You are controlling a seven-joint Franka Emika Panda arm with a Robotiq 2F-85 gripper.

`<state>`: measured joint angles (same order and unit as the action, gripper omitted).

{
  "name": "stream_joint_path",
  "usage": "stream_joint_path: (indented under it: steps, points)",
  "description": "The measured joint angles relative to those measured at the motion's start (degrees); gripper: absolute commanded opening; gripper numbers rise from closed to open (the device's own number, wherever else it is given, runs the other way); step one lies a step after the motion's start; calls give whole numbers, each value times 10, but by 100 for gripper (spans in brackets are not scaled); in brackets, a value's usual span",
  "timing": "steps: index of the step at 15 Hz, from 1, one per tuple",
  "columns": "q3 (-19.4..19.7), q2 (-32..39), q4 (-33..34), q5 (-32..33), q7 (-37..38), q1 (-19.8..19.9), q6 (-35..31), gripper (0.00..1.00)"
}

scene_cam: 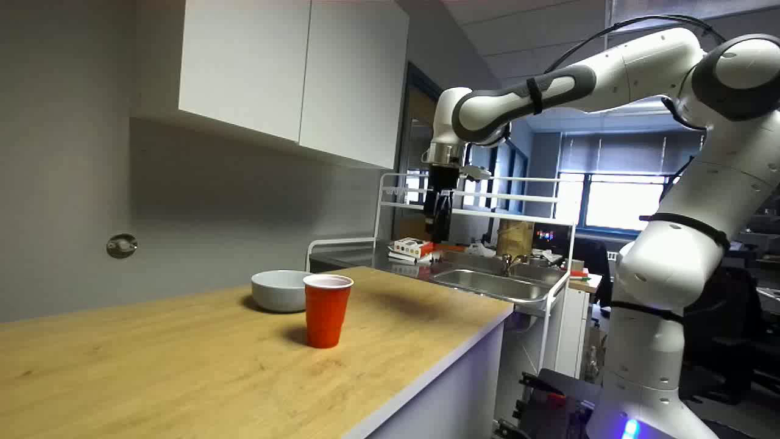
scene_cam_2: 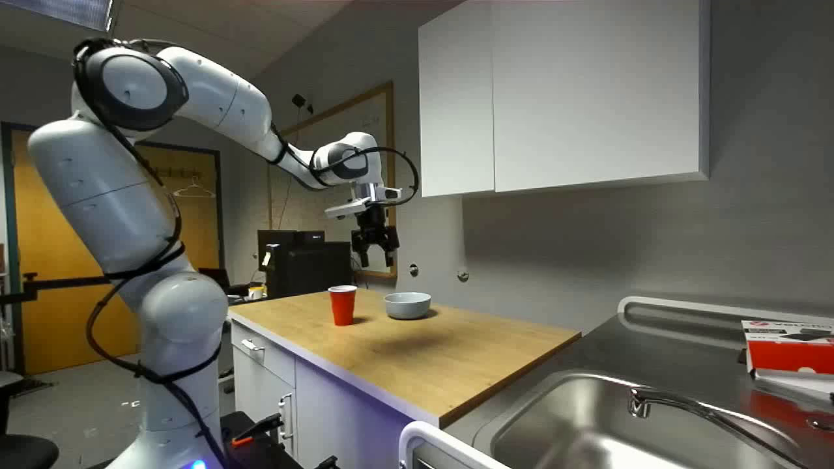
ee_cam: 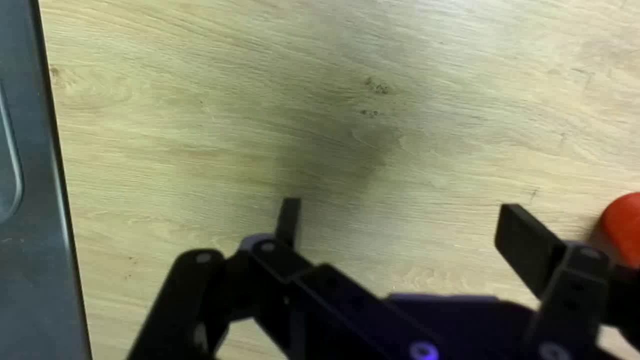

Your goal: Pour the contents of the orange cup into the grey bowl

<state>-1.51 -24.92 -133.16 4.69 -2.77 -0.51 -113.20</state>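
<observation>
Presumably for pouring, the cup stood four o'clock from the bowl in an exterior view, the gripper spread empty.

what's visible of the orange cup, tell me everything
The orange cup is an orange-red tumbler, plastic by its look, tapering down from a wider white rim; its inside looks pale. It stands upright on the wood-look countertop, beside the grey bowl with a gap between them, and only the countertop touches it. The wrist view catches just part of it at the right edge. Its contents, if any, are hidden.
</observation>
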Motion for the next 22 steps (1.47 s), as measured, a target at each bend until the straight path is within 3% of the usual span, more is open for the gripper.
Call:
stream_joint_path:
  steps: [17, 22]
  points:
    - [-1, 0, 0, 0, 0, -1, 0, 100]
    - [-24, 36, 0, 0, 1, -29, -3, 100]
